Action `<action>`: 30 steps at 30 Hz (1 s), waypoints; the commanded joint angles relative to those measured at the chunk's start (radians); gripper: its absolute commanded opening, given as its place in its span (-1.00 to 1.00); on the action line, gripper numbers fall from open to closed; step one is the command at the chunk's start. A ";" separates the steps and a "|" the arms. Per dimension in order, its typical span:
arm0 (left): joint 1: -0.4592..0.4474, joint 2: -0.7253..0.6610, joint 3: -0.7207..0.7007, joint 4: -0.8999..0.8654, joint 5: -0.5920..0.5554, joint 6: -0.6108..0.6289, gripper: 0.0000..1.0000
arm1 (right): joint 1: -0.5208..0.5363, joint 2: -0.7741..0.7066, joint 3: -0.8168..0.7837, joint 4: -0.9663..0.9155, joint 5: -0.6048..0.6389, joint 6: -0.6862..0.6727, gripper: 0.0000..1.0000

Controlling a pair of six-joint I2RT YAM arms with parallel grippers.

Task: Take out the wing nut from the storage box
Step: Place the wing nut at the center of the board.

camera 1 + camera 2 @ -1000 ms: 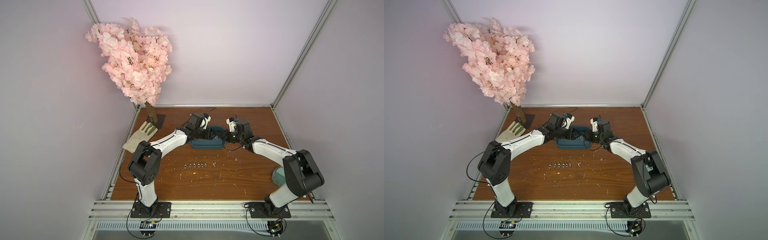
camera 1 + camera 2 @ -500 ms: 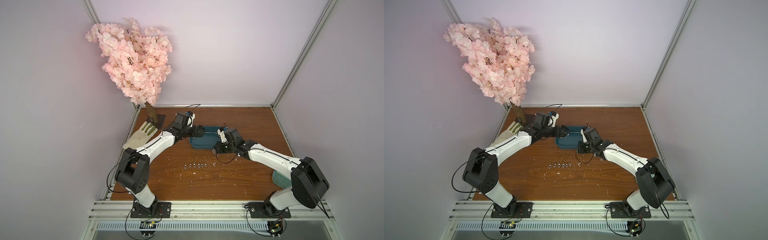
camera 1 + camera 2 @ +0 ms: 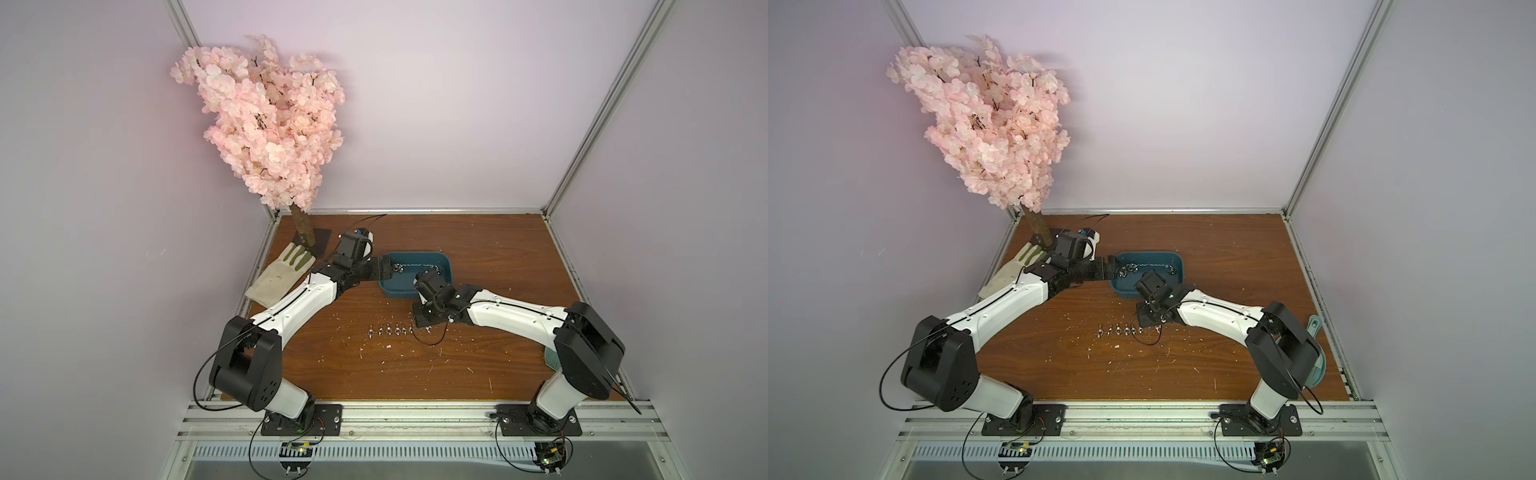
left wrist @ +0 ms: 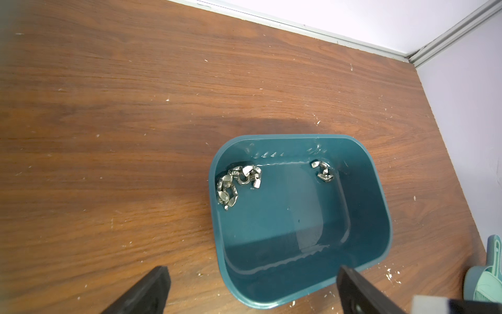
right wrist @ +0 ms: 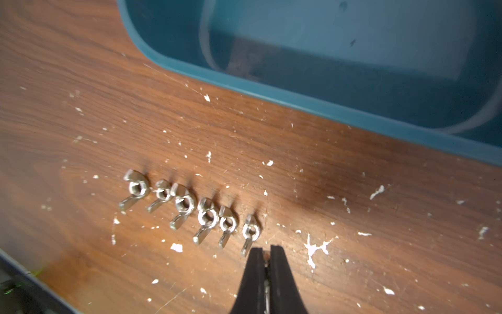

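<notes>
Left jaws spread wide at storage box (image 4: 271,152), right jaws pinched together beside lined-up wing nuts (image 5: 184,204), glove (image 3: 279,272) behind left arm

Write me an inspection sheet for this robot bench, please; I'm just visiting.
Surface: wooden table, scratched, dotted with white flecks.
Job's things: teal storage box holds a cluster of wing nuts and a smaller clump apart; row of six wing nuts lies on the table outside it.
Clutter: work glove near the tree; mint-green plastic item at the table's right edge.
Grippers: left gripper open, fingers beside the box; right gripper shut, at the row's end.
Cables: black cable loops at both arms.
Surroundings: pink blossom tree, lilac walls, aluminium frame.
</notes>
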 commanded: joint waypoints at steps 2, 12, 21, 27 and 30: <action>0.013 -0.038 -0.031 -0.023 -0.029 -0.021 1.00 | 0.011 0.034 0.049 -0.052 0.031 -0.009 -1.00; 0.015 -0.050 -0.038 -0.035 -0.042 -0.018 1.00 | 0.015 0.099 0.078 -0.063 0.032 -0.025 -1.00; 0.015 -0.038 -0.036 -0.029 -0.039 -0.022 1.00 | 0.014 0.125 0.102 -0.076 0.032 -0.039 -0.75; 0.015 -0.020 -0.024 -0.023 -0.035 -0.008 1.00 | 0.014 0.117 0.111 -0.084 0.036 -0.042 -0.36; 0.015 -0.006 -0.011 -0.021 -0.033 -0.003 1.00 | 0.012 0.095 0.112 -0.086 0.051 -0.046 -0.33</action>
